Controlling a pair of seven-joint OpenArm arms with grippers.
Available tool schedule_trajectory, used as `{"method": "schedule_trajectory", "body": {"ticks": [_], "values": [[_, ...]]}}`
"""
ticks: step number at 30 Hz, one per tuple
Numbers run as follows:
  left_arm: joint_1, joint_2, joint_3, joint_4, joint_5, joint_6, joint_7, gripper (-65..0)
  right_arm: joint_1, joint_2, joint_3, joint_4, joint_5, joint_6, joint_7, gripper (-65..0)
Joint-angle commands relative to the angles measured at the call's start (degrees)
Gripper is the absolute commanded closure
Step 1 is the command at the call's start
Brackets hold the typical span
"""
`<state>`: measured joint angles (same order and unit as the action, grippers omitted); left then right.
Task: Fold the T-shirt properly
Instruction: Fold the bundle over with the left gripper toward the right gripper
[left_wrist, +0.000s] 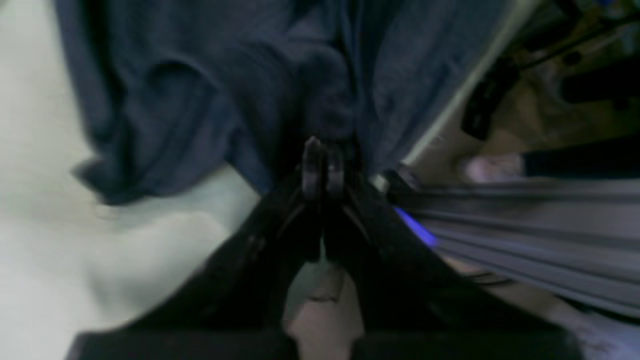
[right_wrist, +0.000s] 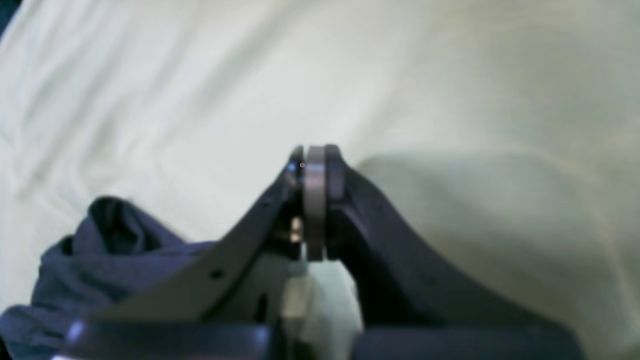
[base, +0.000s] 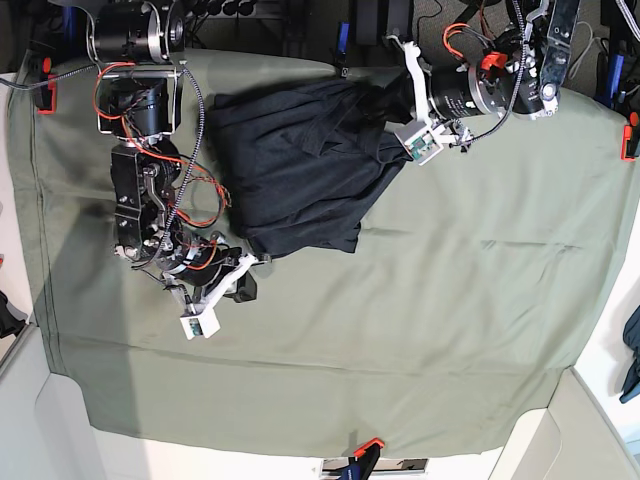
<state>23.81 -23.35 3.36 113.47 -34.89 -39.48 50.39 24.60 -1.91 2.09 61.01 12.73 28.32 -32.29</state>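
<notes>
The dark navy T-shirt (base: 300, 160) lies bunched at the back of the sage-green table cloth (base: 450, 300), spreading like a fan from its far right corner. There my left gripper (base: 392, 98) is shut on a gathered fold of it. The left wrist view shows the fabric (left_wrist: 200, 100) pinched at the closed tips (left_wrist: 322, 150). My right gripper (base: 258, 263) sits at the shirt's near left corner. In the right wrist view it (right_wrist: 315, 155) is shut over bare cloth with nothing in it, and the shirt (right_wrist: 100, 260) lies behind it to the lower left.
Red clamps (base: 45, 100) (base: 630, 135) (base: 368, 447) pin the table cloth at its edges. Something blue (base: 632, 350) hangs past the right edge. The left wrist view shows the table's edge (left_wrist: 450, 115) close beside the grip, with equipment beyond it.
</notes>
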Motion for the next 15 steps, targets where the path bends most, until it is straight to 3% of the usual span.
{"method": "schedule_trajectory", "body": {"ticks": [1,8,15], "values": [[-0.3,-0.5,-0.3,0.3,0.0,-0.5,-1.7,0.0,1.5,0.0,-0.9,0.9,0.0,0.6,1.4,0.0],[-5.0,-0.4,0.5,-9.9,0.4,-0.5,-2.6,0.0,1.2,0.4,-7.2,0.9,-2.3,0.7,0.8,0.0],[-16.9,0.1,7.6,-17.0,0.5,-0.5,-2.6,0.0,1.2,2.6,-8.5,0.9,-2.0,0.7,-0.3,0.0]]}}
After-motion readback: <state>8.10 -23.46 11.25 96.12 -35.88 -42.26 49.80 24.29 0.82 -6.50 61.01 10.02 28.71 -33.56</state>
